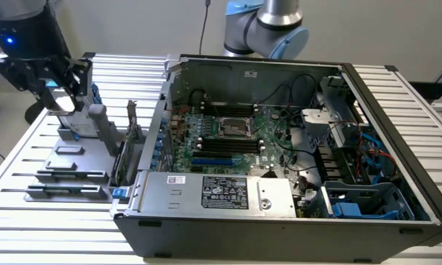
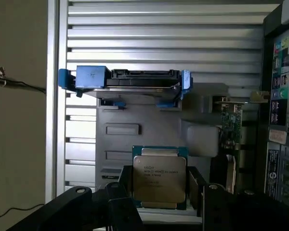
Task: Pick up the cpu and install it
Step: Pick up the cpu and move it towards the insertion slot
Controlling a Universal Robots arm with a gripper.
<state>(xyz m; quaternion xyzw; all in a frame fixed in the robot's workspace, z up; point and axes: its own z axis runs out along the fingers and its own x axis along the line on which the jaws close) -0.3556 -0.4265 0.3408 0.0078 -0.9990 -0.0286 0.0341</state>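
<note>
A shiny counter (image 1: 15, 165) made of long metal strips fills the room in front of a plain pale wall. I am steering the arm from far away.

My pincer (image 1: 64, 107) hangs over the end of the counter on the exterior view's left. It is clenched on the cpu (image 2: 159, 175). One dark finger (image 2: 125, 190) presses on each side of the chip. The cpu is flat, with its dull silver top facing the wrist camera. I can see small printed letters on the top and a thin green rim around it.

Under the pincer lies a gray holder tray (image 1: 73, 160) with shallow pockets. The cpu is up off this tray. Just past the pincer a hard drive in a blue frame (image 2: 127, 79) stands on the same tray. Near the pincer, off to one side, a green card (image 2: 230, 120) stands on its edge.

Well apart from the pincer, toward the exterior view's right, sits a big open computer case (image 1: 280, 226). Its green board (image 1: 228, 152) lies flat inside. In the middle of the board is a square socket (image 1: 234, 128) with a metal frame. The arm's pale blue joint (image 1: 269, 27) rises behind the case.
</note>
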